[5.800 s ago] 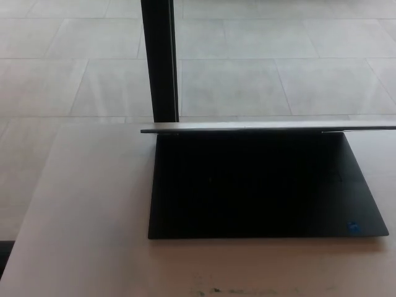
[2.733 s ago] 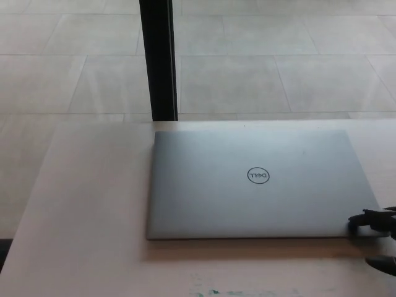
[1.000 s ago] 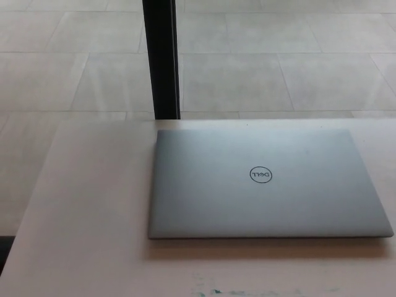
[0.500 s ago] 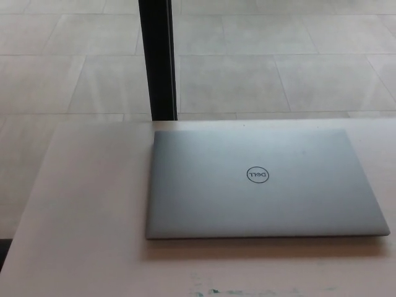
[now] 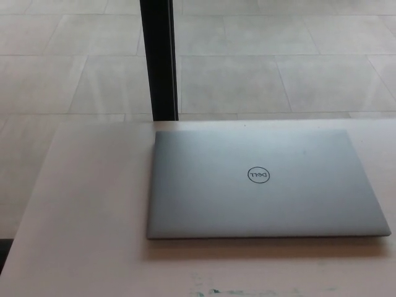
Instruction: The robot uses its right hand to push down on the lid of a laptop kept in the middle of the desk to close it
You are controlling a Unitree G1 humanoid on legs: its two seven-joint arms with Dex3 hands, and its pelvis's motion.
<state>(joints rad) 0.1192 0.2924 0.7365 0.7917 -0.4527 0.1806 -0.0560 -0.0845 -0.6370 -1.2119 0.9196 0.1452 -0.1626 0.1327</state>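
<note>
A silver-grey laptop (image 5: pixel 263 182) lies flat on the pale desk (image 5: pixel 86 216), its lid fully down with a round logo in the middle of the lid. It sits toward the right half of the desk, its right edge reaching nearly to the picture's border. Neither of my hands shows in the head view.
A black vertical post (image 5: pixel 158 59) stands behind the desk's far edge, directly behind the laptop's back left corner. Beyond it lies a tiled floor (image 5: pixel 278 62). The desk's left edge (image 5: pixel 37 204) runs diagonally at picture left. Faint marks (image 5: pixel 213 291) sit near the front edge.
The laptop, open with a dark keyboard at the start, now lies shut. My right hand, seen at the laptop's front right corner 2.7 s ago, has left the picture. The camera wobbles slightly.
</note>
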